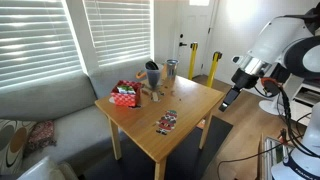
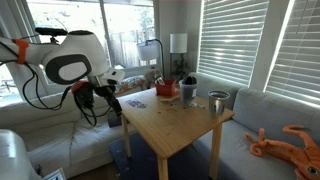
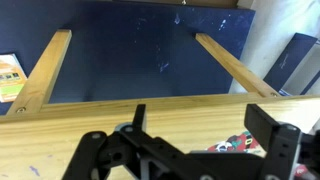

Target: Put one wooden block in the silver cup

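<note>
The silver cup (image 1: 171, 69) (image 2: 217, 101) stands at one end of the wooden table (image 1: 190, 105) (image 2: 170, 130), beside a wider dark cup (image 1: 153, 73) (image 2: 188, 90). Small wooden blocks (image 1: 150, 93) lie on the table by the cups. My gripper (image 1: 232, 97) (image 2: 112, 105) hangs off the table's opposite edge, far from the cups. In the wrist view the gripper (image 3: 205, 135) is open and empty above the table edge. The cups and blocks are out of the wrist view.
A red box (image 1: 125, 95) (image 2: 167, 88) sits next to the dark cup. A colourful Christmas sticker (image 1: 166, 122) (image 3: 240, 146) lies near the gripper's side of the table. A grey sofa (image 1: 50, 110) borders the cup end. A dark blue rug (image 3: 140, 50) lies under the table.
</note>
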You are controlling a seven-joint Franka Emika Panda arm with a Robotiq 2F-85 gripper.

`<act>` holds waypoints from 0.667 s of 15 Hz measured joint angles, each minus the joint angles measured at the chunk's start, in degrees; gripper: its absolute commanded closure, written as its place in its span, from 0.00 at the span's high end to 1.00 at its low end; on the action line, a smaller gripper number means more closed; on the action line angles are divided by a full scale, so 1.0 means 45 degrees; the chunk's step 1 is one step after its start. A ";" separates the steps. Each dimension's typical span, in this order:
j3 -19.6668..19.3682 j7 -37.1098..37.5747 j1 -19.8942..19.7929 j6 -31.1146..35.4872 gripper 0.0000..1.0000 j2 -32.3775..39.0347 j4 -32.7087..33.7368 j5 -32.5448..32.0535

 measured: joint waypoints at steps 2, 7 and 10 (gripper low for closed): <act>0.0000 0.0000 0.0000 -0.0069 1.00 0.0075 -0.0280 -0.0001; 0.0000 0.0000 -0.0001 -0.0069 1.00 0.0187 -0.0348 -0.0001; 0.0000 0.0000 -0.0001 -0.0069 1.00 0.0187 -0.0348 -0.0001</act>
